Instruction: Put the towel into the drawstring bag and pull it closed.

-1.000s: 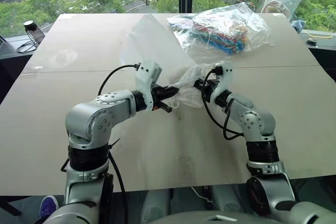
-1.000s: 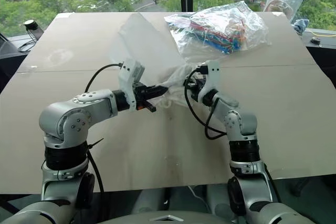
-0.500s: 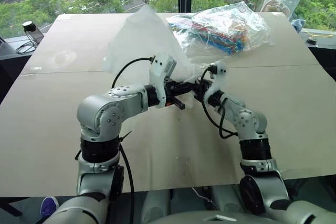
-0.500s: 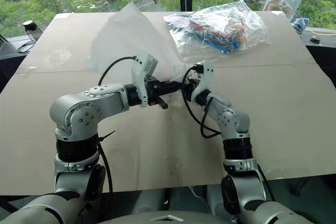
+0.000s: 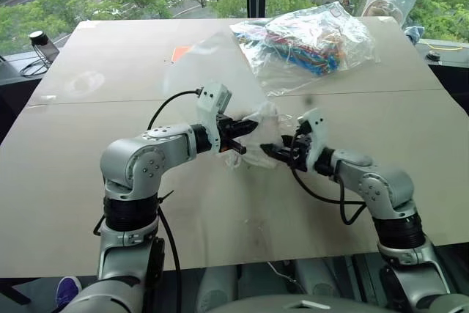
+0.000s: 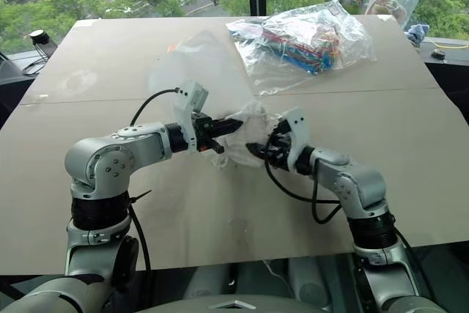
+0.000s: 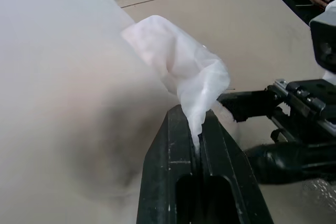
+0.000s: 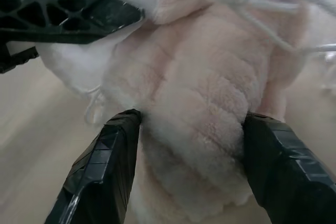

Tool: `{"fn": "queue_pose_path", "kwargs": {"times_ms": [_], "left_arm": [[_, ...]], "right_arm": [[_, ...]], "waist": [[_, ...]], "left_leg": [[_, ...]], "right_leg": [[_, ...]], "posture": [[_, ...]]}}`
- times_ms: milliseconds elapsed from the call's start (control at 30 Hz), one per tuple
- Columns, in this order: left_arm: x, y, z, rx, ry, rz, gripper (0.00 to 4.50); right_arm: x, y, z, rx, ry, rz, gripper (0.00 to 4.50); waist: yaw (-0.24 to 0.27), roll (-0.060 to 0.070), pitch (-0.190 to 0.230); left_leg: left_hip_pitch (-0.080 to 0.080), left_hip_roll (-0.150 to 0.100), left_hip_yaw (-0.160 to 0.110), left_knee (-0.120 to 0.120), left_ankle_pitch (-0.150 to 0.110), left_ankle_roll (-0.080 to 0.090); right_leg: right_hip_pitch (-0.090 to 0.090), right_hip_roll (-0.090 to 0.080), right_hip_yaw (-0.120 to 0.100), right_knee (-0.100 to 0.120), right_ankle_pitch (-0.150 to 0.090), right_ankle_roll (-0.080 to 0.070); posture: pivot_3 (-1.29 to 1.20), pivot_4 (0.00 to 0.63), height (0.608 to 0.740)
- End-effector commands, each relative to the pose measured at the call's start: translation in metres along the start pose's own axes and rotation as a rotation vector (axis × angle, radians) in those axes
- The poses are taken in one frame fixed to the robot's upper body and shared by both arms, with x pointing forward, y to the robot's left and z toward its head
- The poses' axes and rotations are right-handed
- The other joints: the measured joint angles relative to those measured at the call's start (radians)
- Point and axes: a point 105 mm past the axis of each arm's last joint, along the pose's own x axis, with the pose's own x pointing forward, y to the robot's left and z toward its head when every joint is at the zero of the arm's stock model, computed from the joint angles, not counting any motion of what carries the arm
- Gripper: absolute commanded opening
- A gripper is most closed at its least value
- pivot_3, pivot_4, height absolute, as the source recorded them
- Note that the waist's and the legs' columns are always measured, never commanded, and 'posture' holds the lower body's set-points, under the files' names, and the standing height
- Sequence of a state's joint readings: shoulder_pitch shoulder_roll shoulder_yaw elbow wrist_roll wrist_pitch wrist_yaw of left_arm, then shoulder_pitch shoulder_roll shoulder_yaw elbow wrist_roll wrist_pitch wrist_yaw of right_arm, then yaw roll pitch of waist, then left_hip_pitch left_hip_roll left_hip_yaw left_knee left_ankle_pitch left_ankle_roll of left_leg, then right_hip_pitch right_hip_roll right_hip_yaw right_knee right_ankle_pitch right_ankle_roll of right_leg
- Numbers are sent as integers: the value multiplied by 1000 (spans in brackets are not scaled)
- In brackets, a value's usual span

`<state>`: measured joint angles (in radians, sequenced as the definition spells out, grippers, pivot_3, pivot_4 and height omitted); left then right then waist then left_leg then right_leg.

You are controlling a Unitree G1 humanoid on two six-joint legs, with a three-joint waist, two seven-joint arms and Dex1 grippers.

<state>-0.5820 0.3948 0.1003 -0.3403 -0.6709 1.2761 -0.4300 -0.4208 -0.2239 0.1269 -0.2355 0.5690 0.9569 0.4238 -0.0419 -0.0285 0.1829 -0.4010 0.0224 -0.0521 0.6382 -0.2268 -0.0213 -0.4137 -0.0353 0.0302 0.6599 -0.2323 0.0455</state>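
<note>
The towel [image 8: 194, 103] is a cream, ribbed, fluffy wad bunched mid-counter [image 5: 88, 181] between both arms, with thin white cords across its top. The milky drawstring bag [image 5: 209, 64] rises behind, its far end blurred and hard to trace, its length running from near to far-left. The left end effector [image 7: 197, 145] pinches the bag's gathered edge. The right end effector [image 8: 191, 145] stands spread, fingers flanking the towel.

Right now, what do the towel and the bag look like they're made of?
Towel: soft terry or fleece cloth, matte cream, with fuzzy ribbed pile. Bag: thin milky film or nonwoven, probably plastic; the table shows through it and it crumples where it is pinched.
</note>
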Motion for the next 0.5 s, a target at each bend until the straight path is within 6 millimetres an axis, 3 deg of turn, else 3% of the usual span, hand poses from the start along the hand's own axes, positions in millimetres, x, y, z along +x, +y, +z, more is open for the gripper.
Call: {"fn": "queue_pose_path", "kwargs": {"times_ms": [33, 167, 367, 500], "left_arm": [[-1, -8, 6, 38, -19, -28, 0], [-4, -8, 1, 32, -1, -25, 0], [-12, -10, -6, -22, 23, -48, 0], [-17, -33, 1, -123, -7, -212, 0]], "right_arm": [[17, 2, 14, -38, -69, -9, 1970], [31, 9, 37, -53, -220, 34, 50], [40, 16, 64, 21, -391, 106, 50], [49, 18, 73, 72, -441, 145, 50]], "waist": [[0, 0, 0], [-1, 0, 0], [1, 0, 0], [1, 0, 0]], "left_leg": [[0, 0, 0, 0, 0, 0], [0, 0, 0, 0, 0, 0], [0, 0, 0, 0, 0, 0], [0, 0, 0, 0, 0, 0]], "right_leg": [[0, 0, 0, 0, 0, 0], [0, 0, 0, 0, 0, 0], [0, 0, 0, 0, 0, 0], [0, 0, 0, 0, 0, 0]], "posture": [[0, 150, 734], [0, 150, 734], [0, 150, 734], [0, 150, 734]]}}
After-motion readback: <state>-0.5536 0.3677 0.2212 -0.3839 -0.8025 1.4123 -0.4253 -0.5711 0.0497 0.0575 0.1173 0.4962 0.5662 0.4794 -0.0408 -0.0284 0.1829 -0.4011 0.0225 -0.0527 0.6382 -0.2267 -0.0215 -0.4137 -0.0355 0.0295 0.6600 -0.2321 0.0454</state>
